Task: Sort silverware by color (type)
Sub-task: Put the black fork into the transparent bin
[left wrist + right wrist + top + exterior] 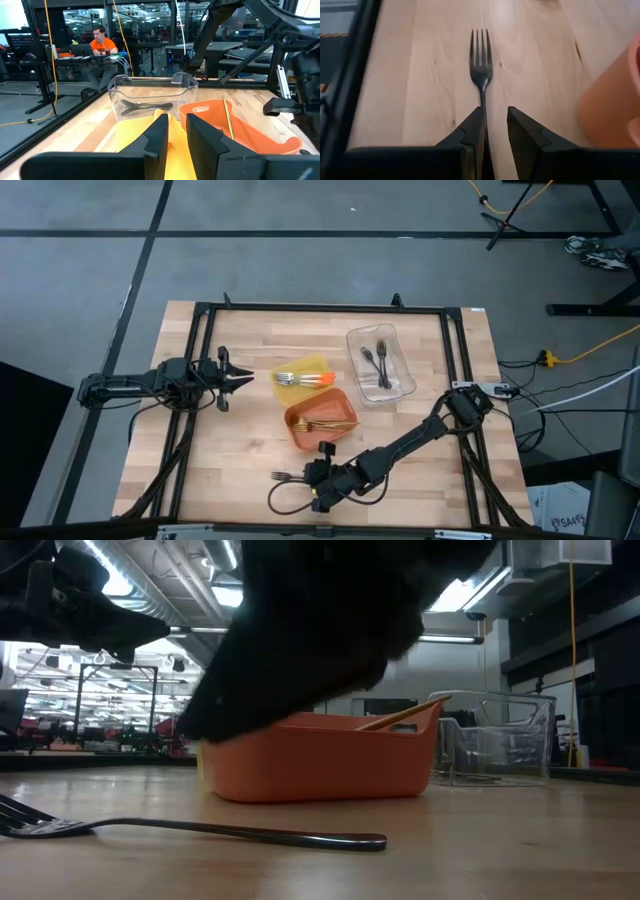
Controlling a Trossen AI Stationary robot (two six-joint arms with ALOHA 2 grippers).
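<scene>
A black fork (pixel 288 477) lies flat on the wooden table near its front edge, tines toward the table's left; it also shows in the low view (pixel 200 829) and the right wrist view (pixel 481 60). My right gripper (pixel 313 478) hovers over the fork's handle end, fingers a little apart (pixel 496 112), with the handle running under the gap. My left gripper (pixel 250 378) waits, slightly open and empty (pixel 177 122), left of the yellow tray (pixel 312 364). That tray holds orange-handled silver forks (pixel 305 378). The orange tray (pixel 300 435) holds gold forks (pixel 325 425). The clear tray (pixel 398 385) holds black forks (pixel 375 360).
The three trays stand together in the table's middle, the orange one just behind my right gripper. A black frame (pixel 320 310) runs around the tabletop. Bare wood lies to the left of the fork and at the front right. A person (pixel 100 45) sits in the room beyond.
</scene>
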